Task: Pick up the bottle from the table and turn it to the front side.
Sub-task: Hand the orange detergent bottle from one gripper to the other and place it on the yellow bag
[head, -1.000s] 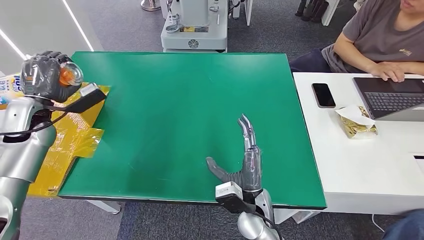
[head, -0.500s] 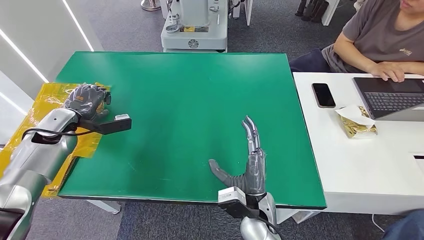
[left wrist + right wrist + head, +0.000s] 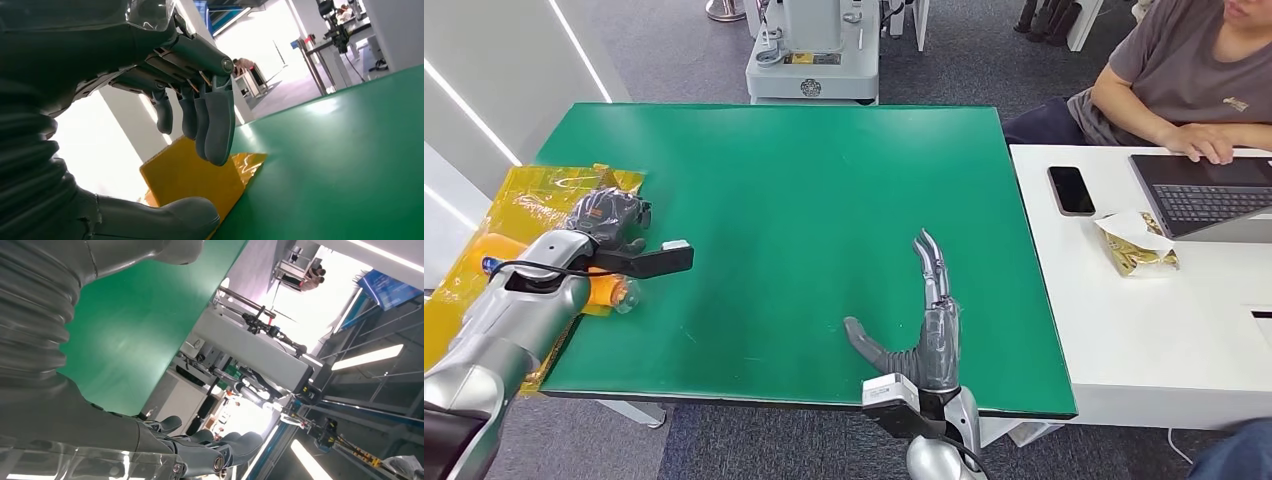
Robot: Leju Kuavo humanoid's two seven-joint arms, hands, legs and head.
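The orange bottle (image 3: 604, 290) lies on its side on the yellow sheet (image 3: 554, 190) at the left edge of the green table (image 3: 824, 170), its clear cap end toward the table's middle. My left forearm crosses over it and hides its middle. My left hand (image 3: 609, 215) hovers just beyond the bottle, holding nothing. In the left wrist view the left hand (image 3: 200, 115) has its fingers hanging apart from the thumb above the yellow sheet (image 3: 195, 180). My right hand (image 3: 929, 320) is held open above the table near the table's front edge, fingers stretched out; it appears too in the right wrist view (image 3: 200, 450).
A white desk (image 3: 1124, 320) adjoins the table on the right with a phone (image 3: 1071, 190), a laptop (image 3: 1209, 195) and a snack bag (image 3: 1136, 245). A person (image 3: 1169, 75) sits there typing. A grey machine base (image 3: 812, 60) stands beyond the far edge.
My left arm came down from high at the left, where its hand held the bottle, to the yellow sheet. The bottle now lies on the sheet, out of the hand. My right hand barely moved.
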